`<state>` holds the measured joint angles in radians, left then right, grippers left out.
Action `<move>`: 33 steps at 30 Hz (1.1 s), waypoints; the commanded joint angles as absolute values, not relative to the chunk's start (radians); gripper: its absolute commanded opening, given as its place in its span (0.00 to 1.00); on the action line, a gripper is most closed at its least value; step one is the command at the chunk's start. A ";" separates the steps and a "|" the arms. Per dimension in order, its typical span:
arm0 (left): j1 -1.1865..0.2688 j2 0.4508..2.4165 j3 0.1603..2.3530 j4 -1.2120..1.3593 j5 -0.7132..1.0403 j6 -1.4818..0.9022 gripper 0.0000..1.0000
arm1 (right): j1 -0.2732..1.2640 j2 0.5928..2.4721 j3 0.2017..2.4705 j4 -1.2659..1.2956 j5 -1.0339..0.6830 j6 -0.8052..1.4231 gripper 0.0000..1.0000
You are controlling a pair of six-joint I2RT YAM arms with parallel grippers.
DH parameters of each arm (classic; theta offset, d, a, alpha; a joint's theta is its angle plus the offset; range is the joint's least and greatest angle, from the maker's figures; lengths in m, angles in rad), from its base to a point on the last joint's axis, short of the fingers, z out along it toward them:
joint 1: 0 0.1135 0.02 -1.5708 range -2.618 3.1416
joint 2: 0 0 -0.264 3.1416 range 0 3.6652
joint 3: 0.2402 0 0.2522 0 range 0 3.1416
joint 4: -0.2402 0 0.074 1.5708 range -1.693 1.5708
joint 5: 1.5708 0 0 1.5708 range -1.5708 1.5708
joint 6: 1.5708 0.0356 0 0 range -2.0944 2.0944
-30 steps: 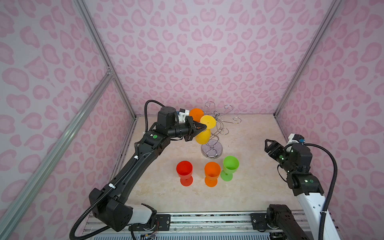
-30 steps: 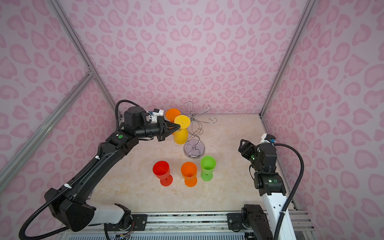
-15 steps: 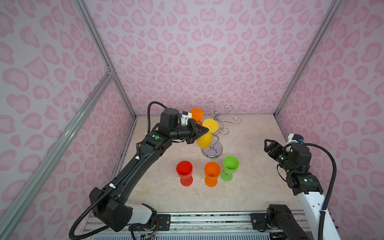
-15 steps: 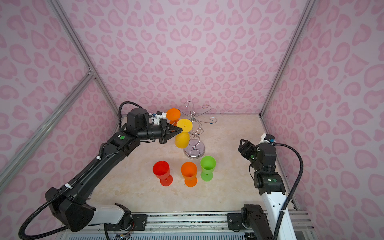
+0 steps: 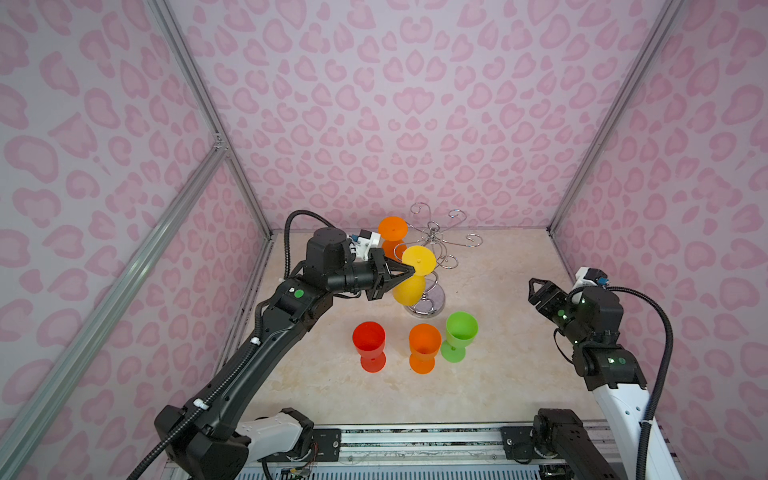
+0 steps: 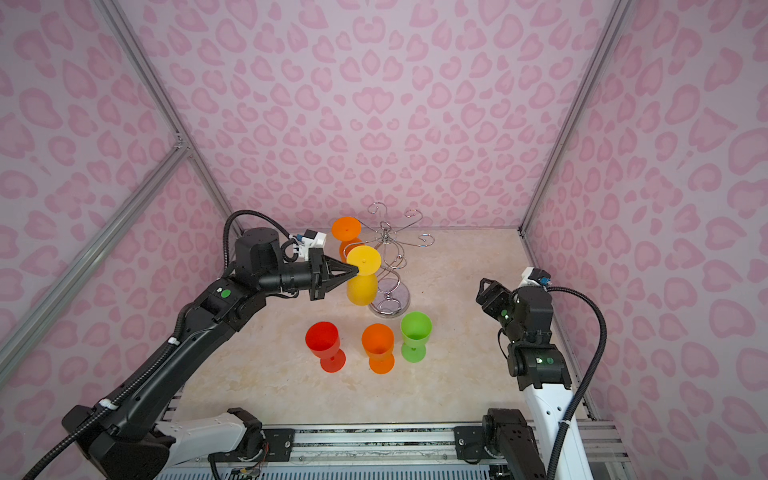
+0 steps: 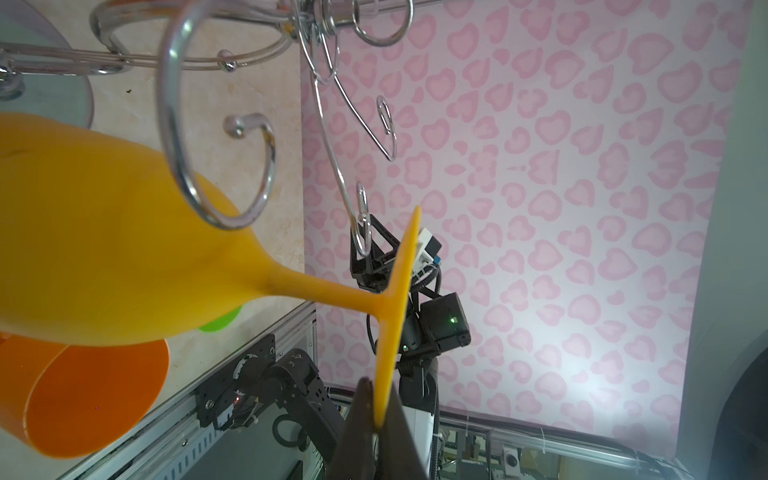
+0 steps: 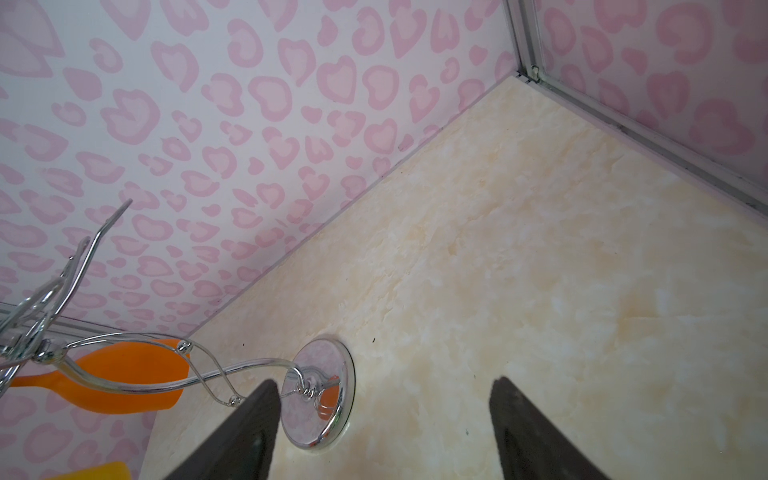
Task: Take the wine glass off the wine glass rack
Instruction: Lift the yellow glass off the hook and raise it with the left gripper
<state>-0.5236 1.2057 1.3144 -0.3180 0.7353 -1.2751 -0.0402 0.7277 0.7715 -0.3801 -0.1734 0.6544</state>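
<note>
A yellow wine glass (image 5: 409, 289) (image 6: 362, 287) hangs upside down and tilted, in front of the chrome wine glass rack (image 5: 434, 239) (image 6: 388, 237). My left gripper (image 5: 411, 271) (image 6: 355, 271) is shut on the rim of its foot. In the left wrist view the gripper (image 7: 376, 424) pinches the thin foot edge of the yellow glass (image 7: 104, 249). A curled rack arm (image 7: 174, 124) crosses in front of the bowl, and the stem shows outside that curl. My right gripper (image 5: 534, 286) (image 6: 484, 286) (image 8: 385, 381) stands open and empty at the right, facing the rack base (image 8: 320, 399).
An orange glass (image 5: 392, 230) (image 6: 345, 230) (image 8: 124, 374) hangs upside down on the rack's back-left arm. Upright on the table in front of the rack stand a red glass (image 5: 369, 343), an orange glass (image 5: 424, 345) and a green glass (image 5: 460, 332). Pink walls enclose three sides.
My left gripper has carried the yellow glass a little toward the front, away from the rack's top arms. The right arm has not moved.
</note>
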 commanded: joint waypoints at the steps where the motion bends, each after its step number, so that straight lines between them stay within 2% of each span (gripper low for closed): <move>1: -0.523 1.146 1.314 -0.307 0.774 -1.265 0.02 | -0.041 0.735 0.784 -0.367 -0.181 0.657 0.80; 10: -0.523 1.051 1.339 -0.258 0.838 -1.266 0.02 | -0.037 0.741 0.814 -0.370 -0.186 0.663 0.79; 16: -0.523 1.054 1.509 -0.201 0.862 -1.214 0.02 | -0.038 0.708 0.821 -0.331 -0.261 0.657 0.79; 19: -0.523 1.060 1.562 -0.116 0.839 -1.184 0.02 | -0.038 0.696 0.795 -0.149 -0.446 0.708 0.78; 23: -0.523 1.083 1.524 0.194 0.838 -1.265 0.02 | -0.038 0.698 0.733 0.236 -0.649 0.909 0.78; 28: -0.523 1.157 1.447 0.554 0.823 -1.437 0.02 | -0.021 0.723 0.749 0.514 -0.718 1.034 0.78; 33: -0.545 1.262 1.418 0.839 0.799 -1.603 0.02 | 0.088 0.813 0.802 0.698 -0.736 1.088 0.80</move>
<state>-0.5323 1.2266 1.4212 0.5396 0.8150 -1.4746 0.0490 0.7788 0.7849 0.5037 -0.6937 1.0225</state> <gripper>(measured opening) 0.068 0.795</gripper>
